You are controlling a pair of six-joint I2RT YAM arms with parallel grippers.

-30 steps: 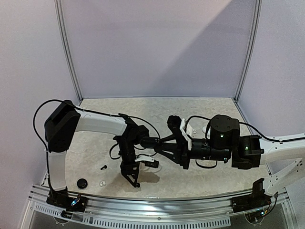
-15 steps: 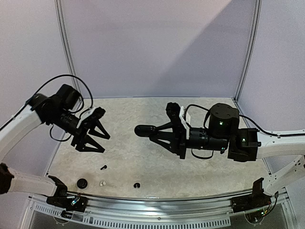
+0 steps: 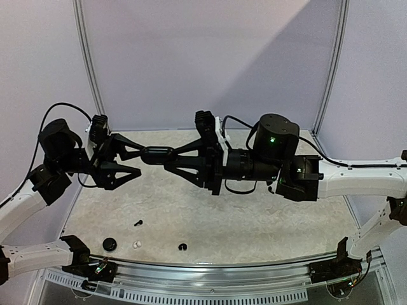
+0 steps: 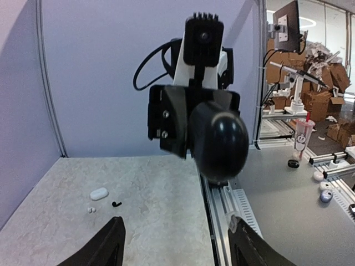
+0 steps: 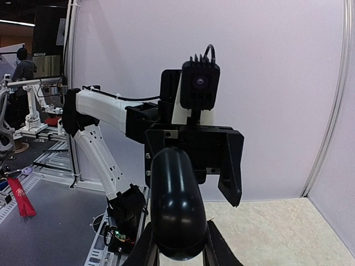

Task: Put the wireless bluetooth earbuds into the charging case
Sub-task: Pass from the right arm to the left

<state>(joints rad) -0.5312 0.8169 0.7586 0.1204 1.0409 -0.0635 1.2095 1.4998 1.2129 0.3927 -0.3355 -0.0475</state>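
My right gripper (image 3: 170,159) is shut on a glossy black capsule-shaped charging case (image 3: 159,154), held level in the air well above the table and pointing left. In the right wrist view the case (image 5: 177,210) fills the space between my fingers (image 5: 213,250). My left gripper (image 3: 141,162) faces it, open, with its fingertips just at the case's free end. In the left wrist view the case (image 4: 222,138) hangs ahead of the spread fingers (image 4: 105,246). Loose earbuds lie on the table: black (image 3: 138,223), white (image 3: 136,244) and black (image 3: 182,246).
A round black object (image 3: 110,243) lies at the front left of the marbled table (image 3: 267,216). A small white case (image 4: 99,193) lies on the table beside a black earbud (image 4: 116,203) and a white one (image 4: 91,210). Grey walls enclose three sides; an aluminium rail (image 3: 210,272) runs along the front.
My left gripper rose from the table's front, swung out left, then turned to face the right gripper. The right gripper carried the case up and leftward. A black earbud now shows where the left gripper was.
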